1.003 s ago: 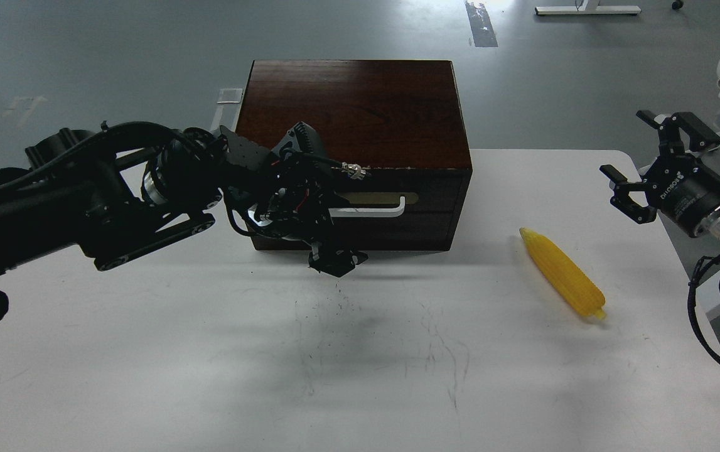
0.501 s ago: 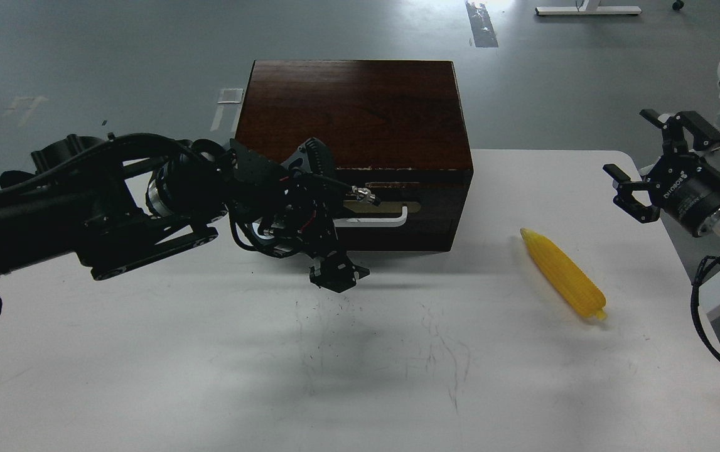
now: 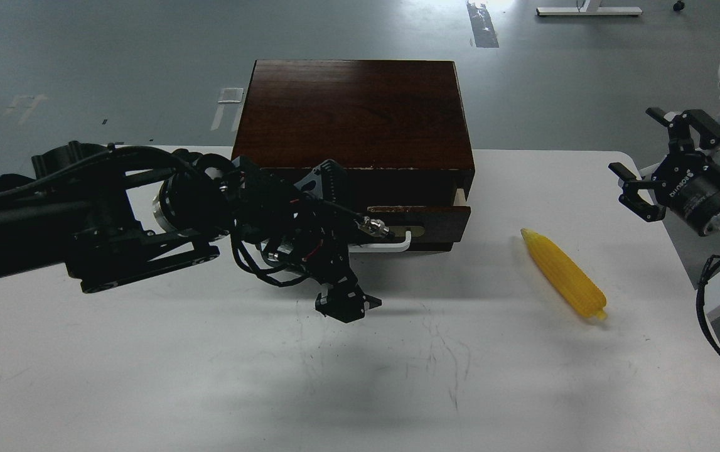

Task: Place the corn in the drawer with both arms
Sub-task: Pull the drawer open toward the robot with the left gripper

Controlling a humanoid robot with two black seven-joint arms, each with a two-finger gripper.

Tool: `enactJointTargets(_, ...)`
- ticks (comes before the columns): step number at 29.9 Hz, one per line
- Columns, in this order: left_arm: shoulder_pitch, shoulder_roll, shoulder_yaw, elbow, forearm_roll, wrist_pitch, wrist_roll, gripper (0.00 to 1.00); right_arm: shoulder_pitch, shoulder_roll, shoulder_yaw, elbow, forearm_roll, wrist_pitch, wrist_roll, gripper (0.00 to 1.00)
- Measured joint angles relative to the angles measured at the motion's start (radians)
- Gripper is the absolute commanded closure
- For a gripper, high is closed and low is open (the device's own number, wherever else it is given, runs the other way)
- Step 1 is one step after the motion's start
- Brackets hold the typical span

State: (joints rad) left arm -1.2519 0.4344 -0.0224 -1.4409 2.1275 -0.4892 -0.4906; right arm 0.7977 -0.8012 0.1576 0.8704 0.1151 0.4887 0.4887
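Observation:
The yellow corn [image 3: 564, 274] lies on the white table [image 3: 146, 376], right of the reddish-brown box [image 3: 353, 113]. The dark drawer [image 3: 441, 218] stands a little way out of the box, with a pale inner side showing at its right end. My left gripper [image 3: 336, 260] is at the left part of the white handle [image 3: 388, 245] and hides it; its fingers are open, and one finger [image 3: 344, 306] hangs down toward the table. My right gripper [image 3: 645, 164] is open and empty, in the air above the table's right edge, above and right of the corn.
The left arm stretches across the left half of the table. Black cables hang beside the right arm [image 3: 711, 207] at the right edge. The table's front part shows dark scuff marks [image 3: 441, 351]. Grey floor lies beyond the box.
The left gripper has drawn back toward me with the handle, and the drawer has slid out of the box. The right gripper has shifted slightly right. The corn has not moved.

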Motion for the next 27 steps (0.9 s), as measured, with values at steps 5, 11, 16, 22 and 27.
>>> enactJointTargets(5,-0.003,0.014,-0.002,-0.044,0.002,0.0,0.0,0.01,0.0,0.0,0.002,0.001,0.0,0.0,0.0,0.0)
enactJointTargets(11,-0.006,0.018,-0.002,-0.048,0.006,0.001,0.002,0.01,0.0,0.0,0.002,0.002,0.0,0.0,0.0,0.0)
enactJointTargets(16,-0.022,0.018,-0.002,-0.042,0.008,0.001,0.002,0.01,0.0,-0.001,0.002,0.003,0.0,0.0,0.0,0.0)
enactJointTargets(22,-0.049,0.028,-0.014,-0.054,-0.018,0.001,0.002,0.01,-0.001,-0.001,0.002,0.005,0.0,0.0,0.0,0.0)
enactJointTargets(27,-0.055,0.087,-0.057,-0.077,-0.279,0.001,0.002,0.01,-0.002,-0.009,0.002,0.006,0.0,0.0,0.0,0.0)
